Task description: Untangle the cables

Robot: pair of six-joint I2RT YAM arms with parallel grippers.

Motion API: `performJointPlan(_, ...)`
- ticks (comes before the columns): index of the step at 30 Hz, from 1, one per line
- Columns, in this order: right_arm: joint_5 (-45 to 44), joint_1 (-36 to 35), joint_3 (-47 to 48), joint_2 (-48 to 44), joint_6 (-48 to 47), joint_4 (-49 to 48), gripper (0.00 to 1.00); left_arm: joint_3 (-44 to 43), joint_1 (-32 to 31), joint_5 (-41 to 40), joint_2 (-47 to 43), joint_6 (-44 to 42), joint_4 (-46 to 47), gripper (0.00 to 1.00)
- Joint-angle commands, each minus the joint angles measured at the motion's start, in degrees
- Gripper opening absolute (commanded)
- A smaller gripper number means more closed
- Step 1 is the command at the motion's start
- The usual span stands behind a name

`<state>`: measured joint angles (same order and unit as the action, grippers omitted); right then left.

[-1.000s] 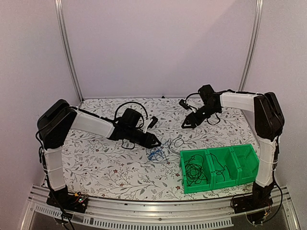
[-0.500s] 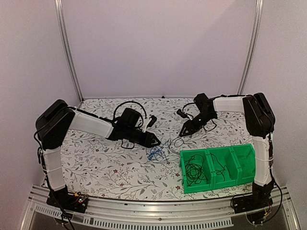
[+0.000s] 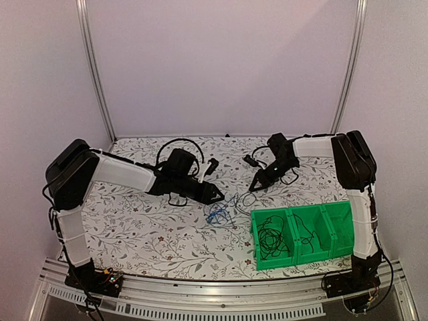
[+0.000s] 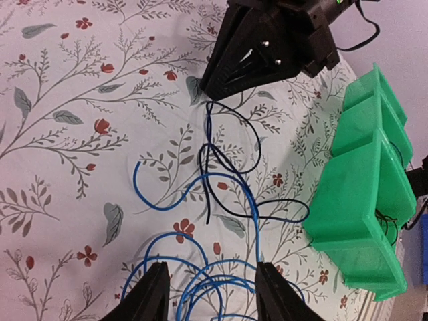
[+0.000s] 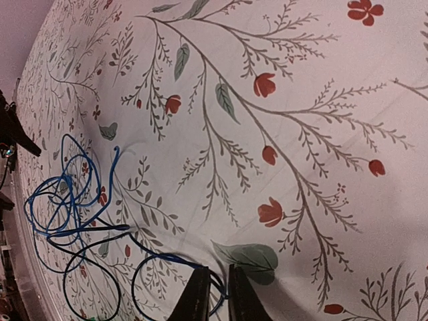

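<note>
A bright blue cable (image 3: pixel 216 214) lies coiled on the floral table, tangled with a thin black cable (image 3: pixel 242 199). My left gripper (image 3: pixel 214 196) is open just left of them. In the left wrist view its fingers straddle the blue coils (image 4: pixel 257 234) without touching, and the black cable (image 4: pixel 283 200) loops beyond. My right gripper (image 3: pixel 253 189) is down at the far end of the black cable. In the right wrist view its nearly closed fingertips (image 5: pixel 217 301) pinch the dark cable (image 5: pixel 171 257), and the blue coil (image 5: pixel 63 194) lies to the left.
A green three-compartment bin (image 3: pixel 287 261) stands at the front right, with black cables coiled in its left (image 3: pixel 271 239) and middle (image 3: pixel 306 235) compartments. It also shows in the left wrist view (image 4: pixel 364 194). A thick black hose (image 3: pixel 177 144) arches over the left arm.
My right gripper has come down and to the left, from above the table's back right to the end of the black cable. My left gripper has hardly moved.
</note>
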<state>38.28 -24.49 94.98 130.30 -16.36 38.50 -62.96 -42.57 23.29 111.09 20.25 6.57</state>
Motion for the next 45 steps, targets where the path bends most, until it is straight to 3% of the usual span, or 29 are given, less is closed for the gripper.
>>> performJointPlan(1, 1.08, -0.39, 1.23, 0.41, -0.05, 0.03, 0.03, -0.33, -1.63, 0.15, -2.2, 0.4, 0.49, 0.44)
performJointPlan(5, 1.01, -0.38, 1.03, -4.72, -0.27, -0.13, 0.0, -2.31, -3.89, 2.46, -1.04, -0.11, 1.64, 0.44)
performJointPlan(9, 3.41, -0.41, 2.21, -11.55, -0.49, 0.58, 0.0, -5.87, -5.59, -0.21, 3.56, 0.76, -1.04, 0.43)
performJointPlan(20, 14.42, -0.38, 12.88, -27.44, -9.48, 5.67, 0.0, -2.35, -3.87, -3.5, 9.06, 4.53, 3.99, 0.06)
performJointPlan(24, 14.27, -0.38, 18.65, -31.04, -11.53, 4.53, 0.0, -0.86, -2.74, -3.9, 8.86, 4.74, 4.92, 0.0)
performJointPlan(30, 10.49, -0.4, 28.45, -31.97, -10.8, 2.72, 0.0, 1.7, -1.24, -4.65, 7.39, 4.8, 5.49, 0.0)
performJointPlan(36, 8.33, -0.39, 29.88, -29.72, -10.04, 2.48, 0.0, 8.98, -0.83, -9.09, -3.67, 3.57, 7.96, 0.32)
performJointPlan(45, 7.53, -0.94, 24.13, -30.37, -9.91, 1.23, 0.0, 15.95, -0.89, -17.44, -21.45, -2.67, 9.39, 0.44)
